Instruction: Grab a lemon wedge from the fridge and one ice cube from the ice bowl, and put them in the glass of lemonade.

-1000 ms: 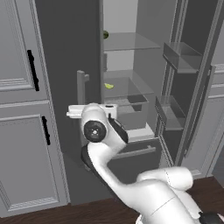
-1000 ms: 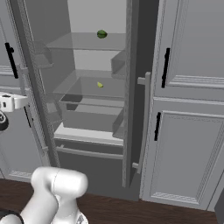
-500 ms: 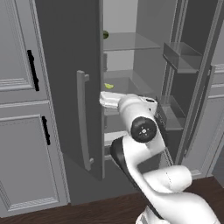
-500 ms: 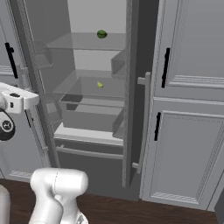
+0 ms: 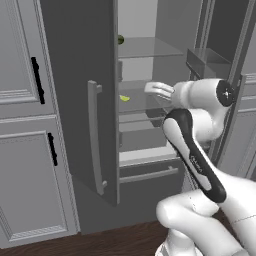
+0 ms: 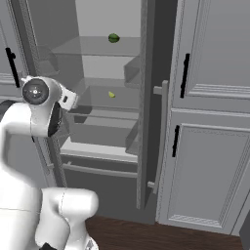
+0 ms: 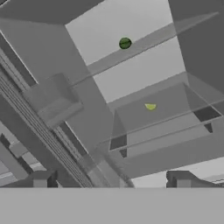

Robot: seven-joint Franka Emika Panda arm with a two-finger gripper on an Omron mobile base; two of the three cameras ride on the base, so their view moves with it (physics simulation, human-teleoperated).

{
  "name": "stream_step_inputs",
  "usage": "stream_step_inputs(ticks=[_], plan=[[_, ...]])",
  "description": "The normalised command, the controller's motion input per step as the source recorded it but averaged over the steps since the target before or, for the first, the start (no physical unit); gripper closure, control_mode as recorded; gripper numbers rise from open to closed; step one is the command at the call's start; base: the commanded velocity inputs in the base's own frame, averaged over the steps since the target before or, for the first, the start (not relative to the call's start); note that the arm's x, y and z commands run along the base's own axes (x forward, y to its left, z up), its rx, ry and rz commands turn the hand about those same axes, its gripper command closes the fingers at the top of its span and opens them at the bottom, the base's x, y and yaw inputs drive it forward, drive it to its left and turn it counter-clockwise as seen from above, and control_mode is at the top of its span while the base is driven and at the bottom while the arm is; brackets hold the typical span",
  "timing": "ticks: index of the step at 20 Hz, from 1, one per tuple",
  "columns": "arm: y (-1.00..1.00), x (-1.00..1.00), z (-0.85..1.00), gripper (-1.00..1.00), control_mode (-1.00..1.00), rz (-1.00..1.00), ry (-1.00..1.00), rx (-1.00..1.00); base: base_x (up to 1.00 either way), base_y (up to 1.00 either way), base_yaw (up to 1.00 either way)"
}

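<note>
The fridge (image 5: 80, 75) stands with both doors swung open, its pale shelves showing. A tiny yellow-green lemon wedge (image 5: 124, 98) lies on the middle glass shelf, also seen as lemon wedge (image 6: 112, 94) and lemon wedge (image 7: 150, 106). My gripper (image 5: 150, 88) hovers in front of that shelf, just right of the wedge and short of it, pointing into the fridge. In the hand view the gripper (image 7: 111, 181) is open, its fingertips (image 7: 41, 179) wide apart with nothing between them. The ice bowl and the glass of lemonade are out of view.
A small round green fruit (image 5: 120, 39) sits on the upper shelf. The left door's handle (image 5: 95, 135) and the right door (image 6: 151, 97) flank the opening. Door bins (image 5: 207, 62) jut inward. Light grey cabinets (image 6: 210, 146) stand on both sides.
The hand has swung right, away from the left door's handle to the front of the open shelves. Its jaws have spread wider.
</note>
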Motion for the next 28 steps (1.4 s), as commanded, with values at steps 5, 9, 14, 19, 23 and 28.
stream_step_inputs(ticks=[5,9,14,19,23,28], plan=[[0.04,0.52,-0.17,-1.0,-1.0,0.19,0.32,0.18,0.0,0.0,0.0],[0.01,0.76,-0.23,-1.0,-1.0,0.16,0.22,0.19,0.0,0.0,0.0],[0.04,0.92,-0.49,-1.0,-1.0,0.18,0.15,0.16,0.0,0.0,0.0],[0.53,0.64,-0.47,-1.0,-1.0,0.13,0.12,0.09,0.0,0.0,0.0],[0.99,0.01,-0.32,-1.0,-1.0,0.16,0.17,0.03,0.0,0.0,0.0],[0.97,0.0,-0.16,-1.0,-1.0,0.18,0.18,0.05,0.0,0.0,0.0]])
